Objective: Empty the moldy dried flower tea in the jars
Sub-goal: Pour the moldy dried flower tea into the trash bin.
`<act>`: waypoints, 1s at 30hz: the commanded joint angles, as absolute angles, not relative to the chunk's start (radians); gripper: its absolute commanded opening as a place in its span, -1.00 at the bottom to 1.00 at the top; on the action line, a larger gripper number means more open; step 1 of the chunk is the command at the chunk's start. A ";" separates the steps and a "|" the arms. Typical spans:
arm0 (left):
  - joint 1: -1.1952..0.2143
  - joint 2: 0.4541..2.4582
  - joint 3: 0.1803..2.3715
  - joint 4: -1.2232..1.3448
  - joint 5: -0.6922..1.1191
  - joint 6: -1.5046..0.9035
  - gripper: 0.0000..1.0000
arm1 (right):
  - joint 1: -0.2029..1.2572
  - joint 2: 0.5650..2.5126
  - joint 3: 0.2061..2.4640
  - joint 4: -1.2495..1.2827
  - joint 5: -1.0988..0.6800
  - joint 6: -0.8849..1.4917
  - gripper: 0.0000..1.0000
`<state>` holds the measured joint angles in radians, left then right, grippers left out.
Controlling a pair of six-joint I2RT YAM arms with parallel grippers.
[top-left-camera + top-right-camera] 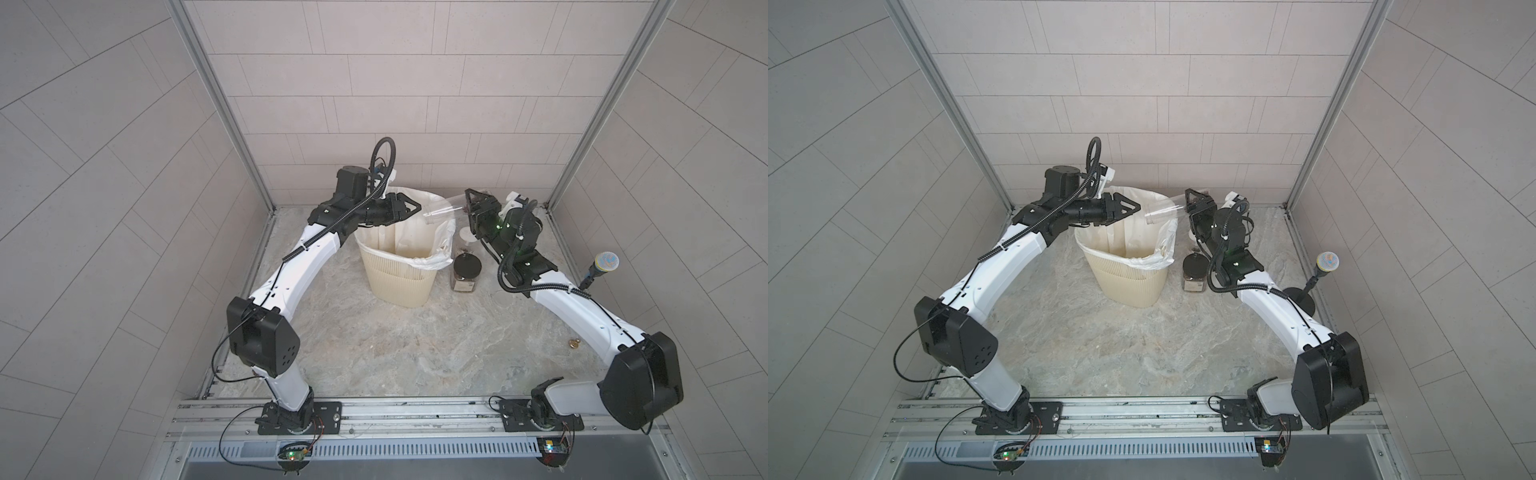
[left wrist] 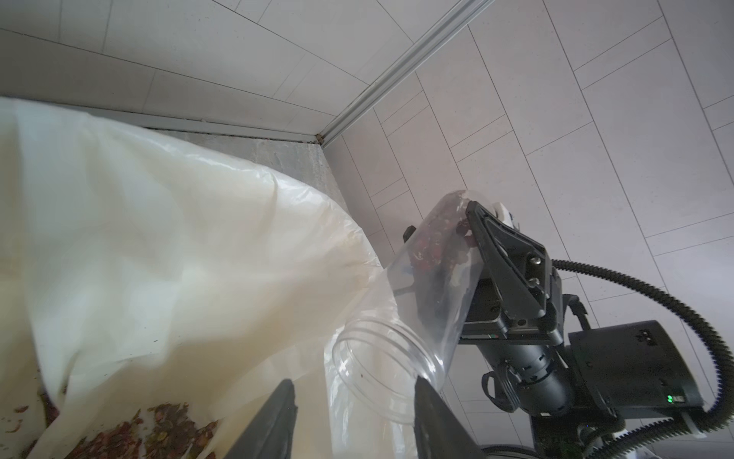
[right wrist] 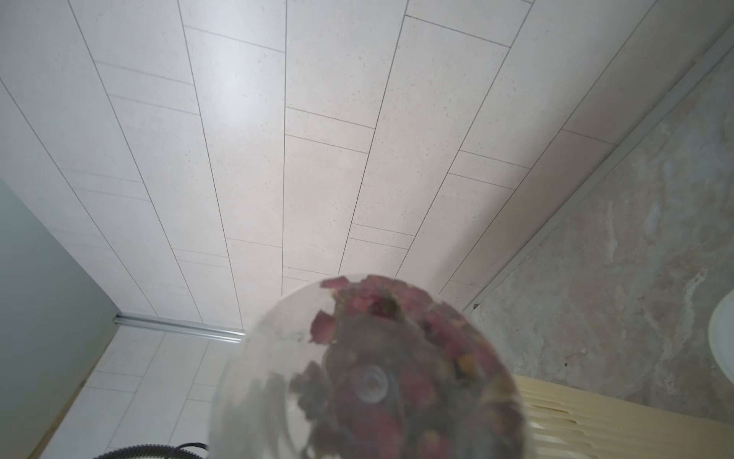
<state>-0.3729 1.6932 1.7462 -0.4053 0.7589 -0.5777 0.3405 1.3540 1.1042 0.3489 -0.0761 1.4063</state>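
Right tool (image 1: 471,203), upper centre of a top view: pinching tall jar (image 1: 444,210) near its base, mouth tipped down over bin (image 1: 395,282) so contents fall inside; moldy dried flower tea (image 2: 433,246) clumped at base end; left tool (image 2: 353,381): spread, just beside the mouth; bin rim close beneath; table (image 1: 415,353) lower centre gives withdrawal room.
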 commanded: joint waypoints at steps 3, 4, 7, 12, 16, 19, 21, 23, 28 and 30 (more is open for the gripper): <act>-0.343 1.633 1.750 -0.532 0.696 -0.490 0.04 | 0.367 1.321 1.227 0.167 -0.074 1.138 0.15; -0.337 1.621 1.742 -0.534 0.703 -0.483 0.04 | 0.372 1.325 1.253 0.134 -0.078 1.103 0.14; -0.313 1.588 1.720 -0.546 0.715 -0.468 0.04 | 0.398 1.337 1.327 0.032 -0.072 0.984 0.13; -0.280 1.525 1.657 -0.520 0.710 -0.480 0.04 | 0.466 1.355 1.408 -0.067 0.003 0.791 0.12; -0.271 1.473 1.587 -0.493 0.701 -0.497 0.03 | 0.532 1.399 1.502 -0.156 0.047 0.601 0.10; -0.253 1.443 1.540 -0.469 0.702 -0.514 0.03 | 0.574 1.427 1.542 -0.180 0.091 0.480 0.09; -0.238 1.431 1.518 -0.455 0.707 -0.528 0.02 | 0.587 1.444 1.559 -0.179 0.102 0.435 0.08; -0.223 1.424 1.511 -0.454 0.715 -0.530 0.02 | 0.599 1.464 1.583 -0.190 0.111 0.391 0.07; -0.202 1.412 1.498 -0.456 0.723 -0.526 0.02 | 0.643 1.501 1.620 -0.171 0.142 0.216 0.02; -0.197 1.407 1.487 -0.437 0.731 -0.536 0.02 | 0.655 1.508 1.622 -0.145 0.135 0.144 0.02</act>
<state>-0.2054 1.4441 1.5074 -0.4774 0.7128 -0.5262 0.6350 1.5082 1.5925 -0.1780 0.1101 0.3050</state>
